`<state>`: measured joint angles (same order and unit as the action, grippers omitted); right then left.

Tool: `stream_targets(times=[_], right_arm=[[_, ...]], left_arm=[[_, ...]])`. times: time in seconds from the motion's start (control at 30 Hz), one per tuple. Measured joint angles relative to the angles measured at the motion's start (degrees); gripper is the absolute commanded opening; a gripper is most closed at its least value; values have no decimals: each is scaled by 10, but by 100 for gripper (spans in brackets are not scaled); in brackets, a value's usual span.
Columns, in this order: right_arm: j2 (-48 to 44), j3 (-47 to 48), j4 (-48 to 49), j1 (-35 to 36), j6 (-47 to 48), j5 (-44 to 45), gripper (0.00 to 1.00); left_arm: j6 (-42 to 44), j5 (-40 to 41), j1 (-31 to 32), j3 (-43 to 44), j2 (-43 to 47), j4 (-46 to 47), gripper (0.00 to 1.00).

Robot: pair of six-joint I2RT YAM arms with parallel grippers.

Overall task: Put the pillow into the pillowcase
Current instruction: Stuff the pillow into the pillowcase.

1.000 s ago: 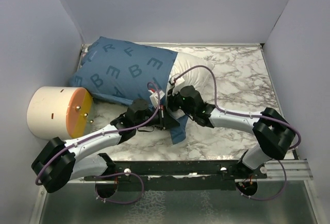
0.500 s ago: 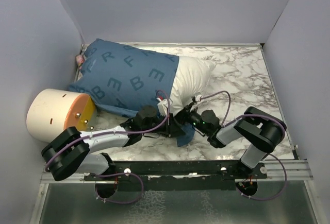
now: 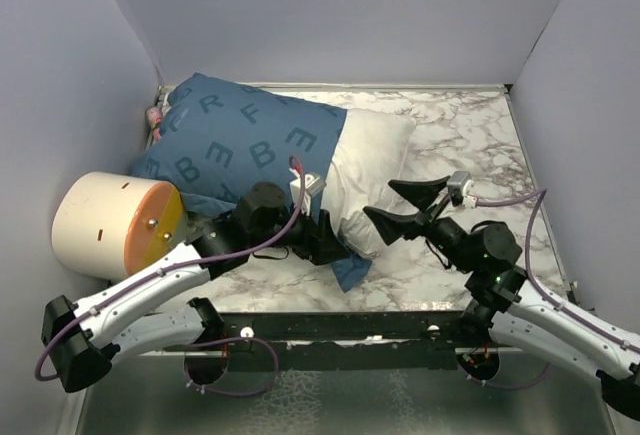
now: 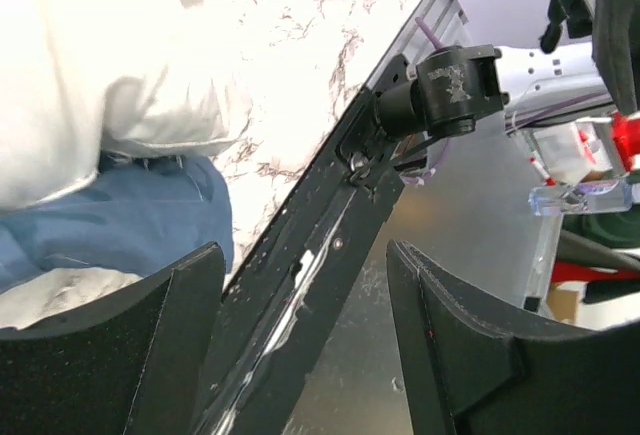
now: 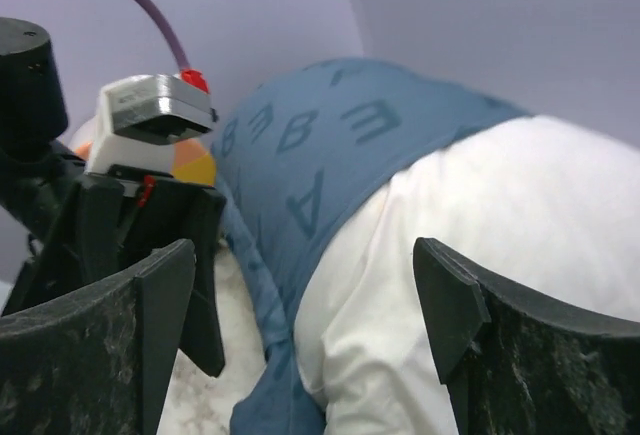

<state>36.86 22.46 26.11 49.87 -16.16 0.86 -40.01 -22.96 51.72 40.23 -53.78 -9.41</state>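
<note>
The blue lettered pillowcase lies at the back left, covering most of the white pillow. The pillow's right end sticks out of the open mouth. A loose blue flap hangs toward the front edge. My left gripper sits at that flap, open with nothing between its fingers; the pillow and pillowcase lie behind it. My right gripper stands open just right of the pillow's bare end, off the fabric. In its wrist view the pillow and pillowcase lie ahead of the right gripper.
A cream cylinder with an orange end lies at the left, close to the pillowcase. Lilac walls close in the marble table on three sides. A black rail runs along the near edge, and also shows under the left gripper.
Both grippers have opened and let go of the pillowcase edge. The right arm has drawn back to the right, away from the pillow. The left arm has shifted a little.
</note>
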Motion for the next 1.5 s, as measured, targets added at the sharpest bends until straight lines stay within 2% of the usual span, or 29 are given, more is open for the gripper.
stream_targets(times=[0.1, 0.2, 0.3, 0.47, 0.57, 0.77, 0.9, 1.03, 1.27, 1.5], right_arm=[[-18, 53, -61, -2, 26, 37, 96], [17, 80, -96, -16, 31, 64, 97], [80, 90, -126, -80, 14, 52, 96], [148, 77, -137, -240, -43, -40, 97], [171, 79, -125, -261, -58, -85, 97], [239, 81, -73, -271, -94, -156, 97], [263, 81, -50, -275, -106, -176, 97], [270, 81, -40, -275, -111, -184, 97], [270, 81, -35, -278, -111, -187, 96], [270, 81, -34, -279, -110, -187, 96]], left_arm=[[61, 1, -13, 110, -14, -118, 68], [119, 14, -27, 210, -43, -213, 68], [182, 49, -55, 319, -89, -294, 68], [264, 152, -99, 469, -206, -352, 69], [304, 211, -103, 553, -296, -365, 75], [356, 304, -96, 719, -451, -399, 78], [389, 395, -73, 767, -500, -419, 78], [416, 469, -61, 772, -524, -430, 77], [436, 523, -62, 771, -544, -433, 75], [452, 633, -29, 769, -567, -417, 55]])
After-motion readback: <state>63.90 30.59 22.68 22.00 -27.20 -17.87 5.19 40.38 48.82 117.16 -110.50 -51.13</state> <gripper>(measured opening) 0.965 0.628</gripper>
